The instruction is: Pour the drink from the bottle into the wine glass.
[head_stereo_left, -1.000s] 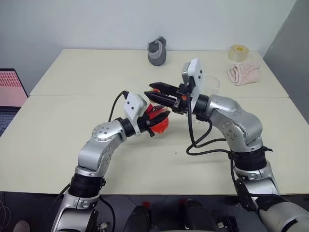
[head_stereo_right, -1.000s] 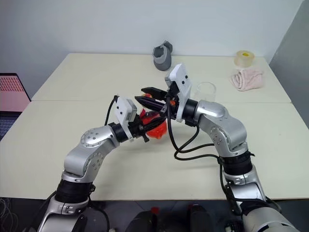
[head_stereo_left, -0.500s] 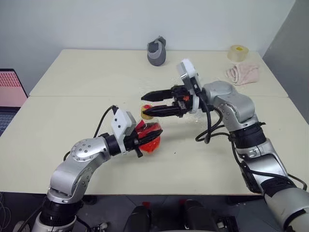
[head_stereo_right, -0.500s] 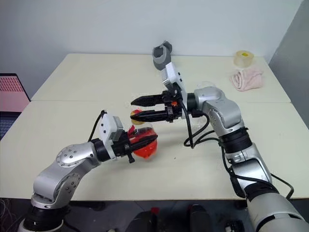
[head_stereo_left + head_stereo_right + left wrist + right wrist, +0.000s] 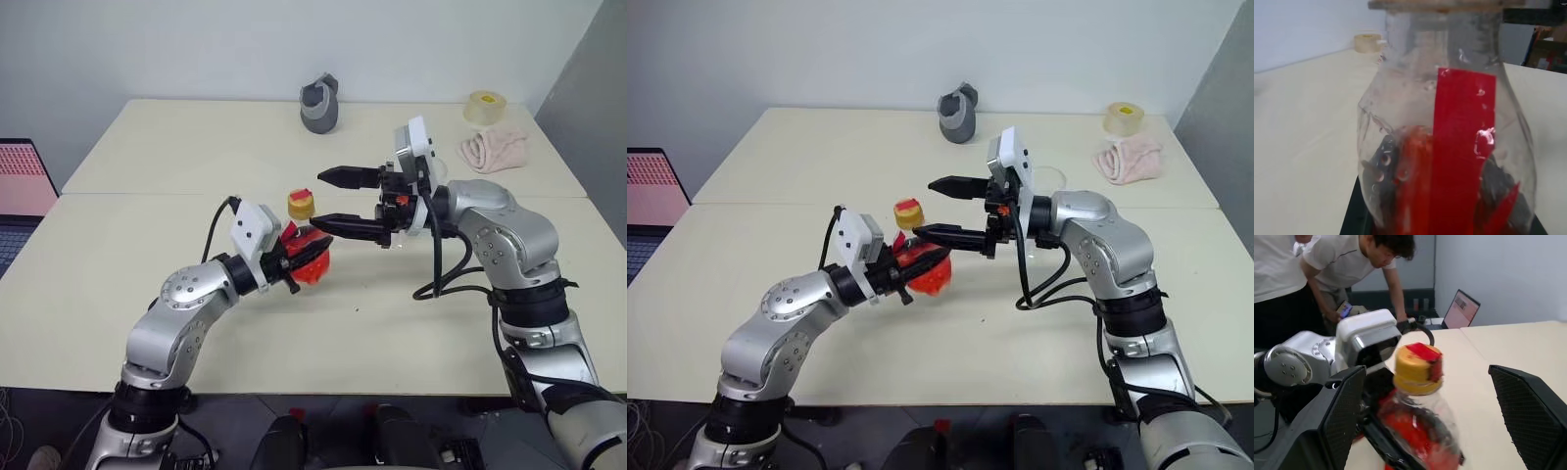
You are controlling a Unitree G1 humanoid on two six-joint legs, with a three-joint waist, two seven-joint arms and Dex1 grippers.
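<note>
The bottle [image 5: 306, 250] is the landmark here. It is a small clear plastic bottle with a round lower body and a yellow cap [image 5: 300, 205] that carries a strip of red tape. It stands upright above the cream table [image 5: 147, 157], and the red drink [image 5: 929, 279] fills its lower part. The left gripper [image 5: 300, 260] is closed around the round body of the bottle and holds it from the robot's left side. In the left wrist view the bottle [image 5: 1447, 142] is very close, with a red tape strip down its side, and the black fingers [image 5: 1385, 164] show through the plastic.

The right gripper [image 5: 338, 201] is at the right side of the bottle and points toward it. Its two black fingers stand wide apart, one higher than the cap and one at the level of the bottle's neck, and they hold nothing. In the right wrist view the yellow cap [image 5: 1418, 367] is between the two fingers and does not touch them.

The wine glass [image 5: 1050, 186] stands to the right of the bottle, behind the right forearm, and is mostly hidden.

Far behind the bottle a grey object [image 5: 319, 104] lies on the table. Behind and far to the right are a tape roll [image 5: 483, 107] and a pink cloth [image 5: 493, 149]. A laptop [image 5: 24, 179] is far to the left, beside the table. In the right wrist view people [image 5: 1352, 269] stand behind the bottle.
</note>
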